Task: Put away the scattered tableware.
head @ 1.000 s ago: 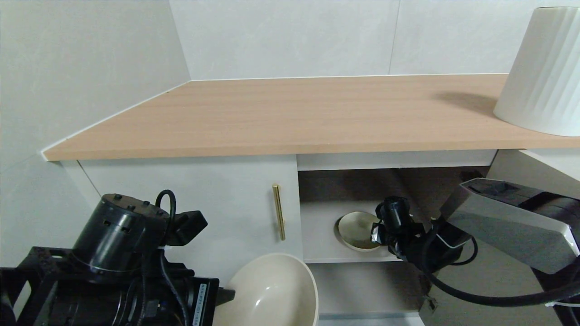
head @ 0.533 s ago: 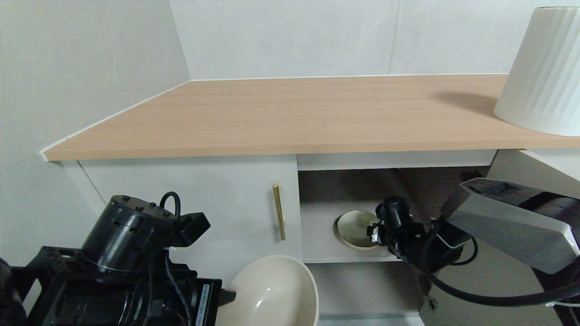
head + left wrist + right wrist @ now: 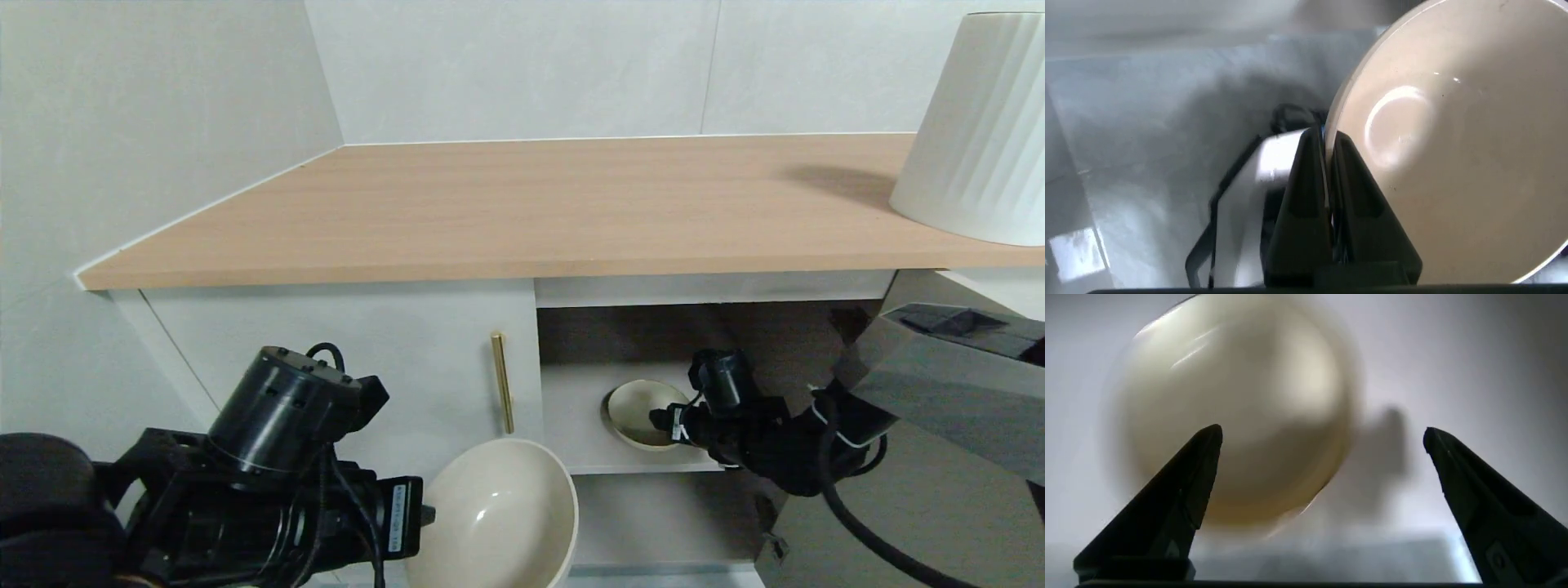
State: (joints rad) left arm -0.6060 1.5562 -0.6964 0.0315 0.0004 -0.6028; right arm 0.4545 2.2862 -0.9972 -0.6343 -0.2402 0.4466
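Note:
A large cream bowl point(image 3: 498, 510) hangs in front of the cabinet's shut left door, and my left gripper point(image 3: 424, 514) is shut on its rim. The left wrist view shows the fingers point(image 3: 1327, 143) pinching the edge of the bowl point(image 3: 1454, 139). A small cream bowl point(image 3: 641, 408) sits on the shelf inside the open right compartment. My right gripper point(image 3: 665, 420) is just at that bowl's right side, at the compartment's mouth. In the right wrist view, the gripper point(image 3: 1321, 431) stands wide open with the small bowl point(image 3: 1233, 416) ahead between its fingers, untouched.
A wooden countertop point(image 3: 531, 204) runs above the cabinet, with a white ribbed lampshade point(image 3: 980, 131) at its right end. The left door carries a gold handle point(image 3: 502, 392). The white shelf point(image 3: 571, 408) has free room left of the small bowl.
My left arm has held the large bowl roughly in place. The right wrist has turned and shifted slightly right; the small bowl stays on the shelf.

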